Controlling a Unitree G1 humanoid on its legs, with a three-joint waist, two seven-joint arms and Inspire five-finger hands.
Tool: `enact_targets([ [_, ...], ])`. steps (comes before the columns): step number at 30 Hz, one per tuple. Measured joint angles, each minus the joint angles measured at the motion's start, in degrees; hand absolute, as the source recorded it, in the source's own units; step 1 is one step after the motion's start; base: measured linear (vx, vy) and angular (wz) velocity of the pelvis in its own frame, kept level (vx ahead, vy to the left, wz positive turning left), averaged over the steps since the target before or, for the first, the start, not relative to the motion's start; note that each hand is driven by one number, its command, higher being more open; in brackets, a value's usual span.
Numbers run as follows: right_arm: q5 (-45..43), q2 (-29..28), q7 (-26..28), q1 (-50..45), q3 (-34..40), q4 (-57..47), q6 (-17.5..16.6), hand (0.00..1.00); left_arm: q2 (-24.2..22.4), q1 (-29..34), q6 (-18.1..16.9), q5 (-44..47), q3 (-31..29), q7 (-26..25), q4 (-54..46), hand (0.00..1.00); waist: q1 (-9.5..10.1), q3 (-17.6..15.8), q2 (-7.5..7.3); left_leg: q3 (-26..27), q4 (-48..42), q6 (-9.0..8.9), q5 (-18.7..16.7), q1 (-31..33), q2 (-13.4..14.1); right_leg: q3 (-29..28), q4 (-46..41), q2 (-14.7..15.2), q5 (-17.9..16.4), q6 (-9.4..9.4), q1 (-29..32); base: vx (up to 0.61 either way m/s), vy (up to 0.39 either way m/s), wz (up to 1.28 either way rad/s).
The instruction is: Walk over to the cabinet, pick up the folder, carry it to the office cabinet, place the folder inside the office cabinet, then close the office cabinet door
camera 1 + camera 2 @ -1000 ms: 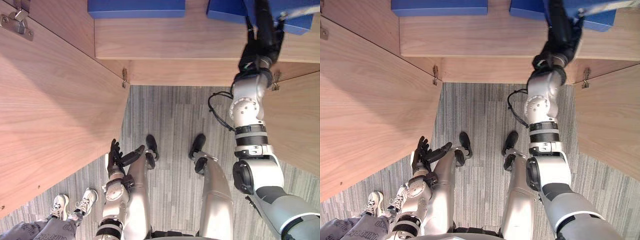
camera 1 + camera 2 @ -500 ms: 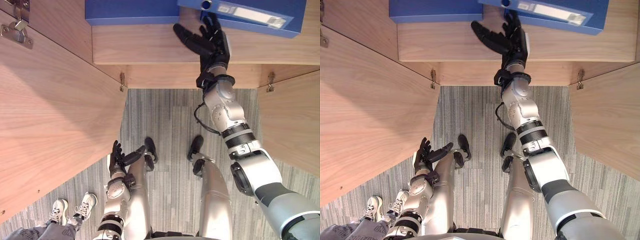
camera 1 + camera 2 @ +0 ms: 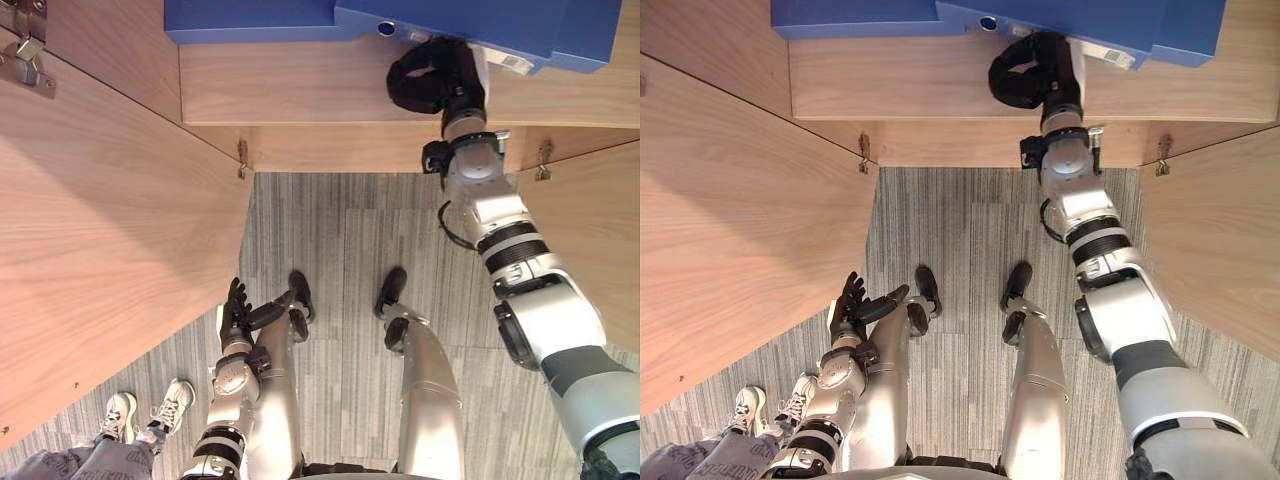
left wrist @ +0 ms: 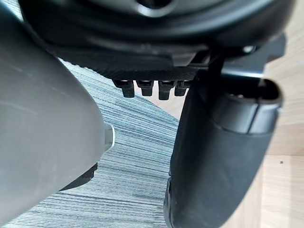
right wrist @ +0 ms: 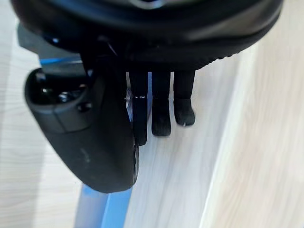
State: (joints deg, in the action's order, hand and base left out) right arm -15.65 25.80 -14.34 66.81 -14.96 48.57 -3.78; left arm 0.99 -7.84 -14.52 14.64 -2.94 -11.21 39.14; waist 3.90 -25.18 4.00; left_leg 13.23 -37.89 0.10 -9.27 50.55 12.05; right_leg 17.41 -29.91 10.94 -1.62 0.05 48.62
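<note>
A: Folder (image 3: 500,25) first; where does it lie?

B: On top of another blue folder inside the office cabinet, at the far edge of the head views; a white label shows at its near edge.

A: Take me across, left to right.

B: The left door (image 3: 110,230) stands wide open; a person's white shoes (image 3: 120,412) stand on the grey carpet (image 3: 340,250) low beside it. The left hand (image 3: 238,312) hangs idle by the hip, fingers straight and relaxed, holding nothing. On the shelf a third blue folder (image 3: 250,18) lies just beside the task's one; their corners meet, though I cannot tell whether one overlaps the other. Then comes the right hand (image 3: 455,80), right at the folder's near edge, thumb and fingers curled into a narrow ring with bare wood showing through, so nothing is gripped. Last is the right door (image 3: 600,230), open too.

A: Which step is this?

B: Placing is still under way, I judge; closing is not yet begun.

A: And next?

B: Push the folder deeper into the cabinet with the right hand; then swing a door to. The arm must be out of the opening first, or the door may catch it.
</note>
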Motion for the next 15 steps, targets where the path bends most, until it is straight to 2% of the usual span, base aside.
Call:
enact_targets([
  [6, -2.6, 1.7, -0.2, 3.3, 0.1, 1.8, 0.4, 0.00, 0.1, 0.0, -0.4, 0.8, 0.0, 0.3, -0.3, 1.00, 0.04, 0.0, 0.01, -0.2, 0.1, 0.02, 0.1, 1.1, -0.2, 0.2, 0.0, 0.1, 0.0, 0.00, 1.0, 0.00, 0.000, 0.00],
  [9, -3.3, 1.6, -1.8, 7.4, -0.3, 5.4, 1.0, 0.00, 0.1, -0.1, -0.3, 1.2, 0.0, 0.3, -0.7, 1.00, -0.02, 0.0, 0.02, -0.5, 0.6, 0.05, 0.7, 1.8, -0.5, 0.6, -0.1, 0.5, 0.0, -0.02, 1.6, 0.00, -0.010, 0.08],
  [15, -3.2, 1.3, -5.0, 9.3, -0.9, 7.4, 2.0, 0.00, 0.0, -0.3, -0.2, 1.2, 0.3, -0.5, -1.2, 1.00, -0.17, 0.0, 0.04, -1.4, 0.8, -0.05, 1.7, 2.7, -1.2, 1.4, -1.9, 1.4, -0.6, -0.60, 2.5, -0.01, -0.020, 0.12],
])
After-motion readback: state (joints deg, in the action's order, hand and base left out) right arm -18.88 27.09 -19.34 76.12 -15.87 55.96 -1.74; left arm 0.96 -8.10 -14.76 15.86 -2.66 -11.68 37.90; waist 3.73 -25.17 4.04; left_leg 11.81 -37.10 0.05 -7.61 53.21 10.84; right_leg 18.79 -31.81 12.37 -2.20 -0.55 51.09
